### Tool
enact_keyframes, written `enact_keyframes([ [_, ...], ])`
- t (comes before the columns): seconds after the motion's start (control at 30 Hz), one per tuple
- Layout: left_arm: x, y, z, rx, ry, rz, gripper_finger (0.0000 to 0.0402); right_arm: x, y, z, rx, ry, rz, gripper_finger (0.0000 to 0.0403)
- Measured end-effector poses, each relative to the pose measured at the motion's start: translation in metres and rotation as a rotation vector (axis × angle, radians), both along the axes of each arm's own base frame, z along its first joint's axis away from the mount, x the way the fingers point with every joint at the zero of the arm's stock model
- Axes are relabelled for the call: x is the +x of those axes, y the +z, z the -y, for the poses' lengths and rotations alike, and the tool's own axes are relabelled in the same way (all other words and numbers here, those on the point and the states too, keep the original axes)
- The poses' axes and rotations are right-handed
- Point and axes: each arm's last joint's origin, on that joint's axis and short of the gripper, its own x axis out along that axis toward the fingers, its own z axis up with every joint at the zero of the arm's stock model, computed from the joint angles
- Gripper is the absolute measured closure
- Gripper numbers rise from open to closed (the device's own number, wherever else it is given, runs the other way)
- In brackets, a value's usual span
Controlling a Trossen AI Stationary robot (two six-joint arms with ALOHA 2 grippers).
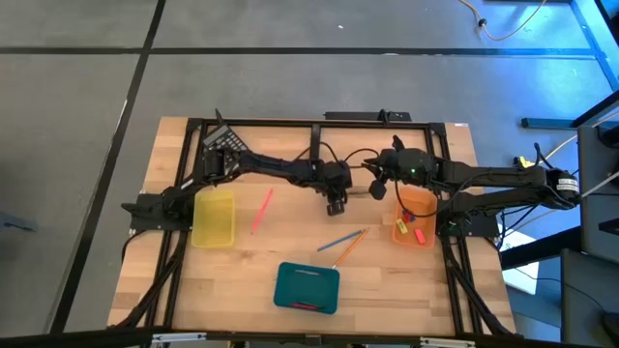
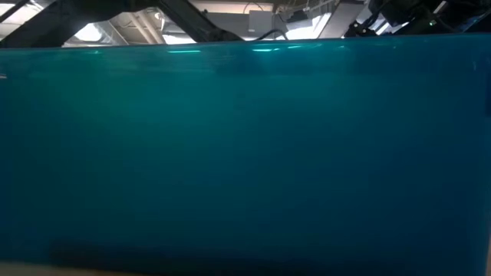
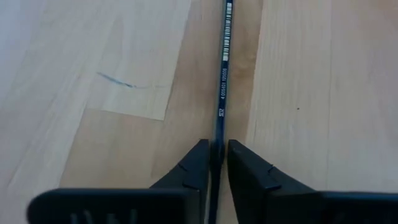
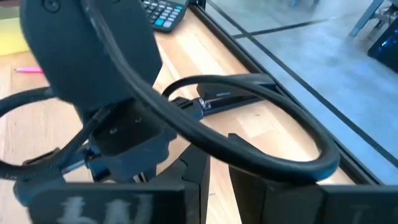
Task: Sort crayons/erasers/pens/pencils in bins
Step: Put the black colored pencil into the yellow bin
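My left gripper (image 1: 336,205) (image 3: 218,155) stands over the table's middle, shut on a long dark blue stick (image 3: 224,62) with a printed barcode, a pen or a pencil. My right gripper (image 1: 377,186) (image 4: 217,174) hovers just to its right, beside the orange bin (image 1: 416,215), fingers nearly together with nothing seen between them. The orange bin holds yellow and red erasers (image 1: 410,230). A pink-red pen (image 1: 261,210) lies next to the yellow bin (image 1: 214,217). A blue stick and an orange stick (image 1: 343,242) lie crossed above the teal bin (image 1: 307,287). My left gripper pinches the dark blue stick between its two fingers (image 3: 196,165), near one end (image 3: 219,134), coming from above with the fingers across it. The rest of the stick runs straight out over the wooden table top; I cannot tell whether it is lifted clear.
A black calculator (image 1: 224,138) sits at the far left corner. The teal bin's wall (image 2: 245,153) fills the low view. The left arm's wrist and a looping cable (image 4: 249,118) are close in front of my right gripper. Bare wood lies near the table's front corners.
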Motion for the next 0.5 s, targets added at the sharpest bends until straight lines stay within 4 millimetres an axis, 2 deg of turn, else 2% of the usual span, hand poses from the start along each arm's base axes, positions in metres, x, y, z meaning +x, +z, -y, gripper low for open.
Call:
enact_keyframes([
  [0.27,-0.0003,0.0018,0.0028,0.0,0.003,-0.001,0.0391,0.0004,0.0007,0.0001,0.006,-0.004,0.012,0.0343],
  [0.5,-0.0007,0.0054,0.0113,0.007,0.011,-0.007,0.0391,0.0004,0.0007,0.0001,0.032,-0.019,0.028,0.0343],
])
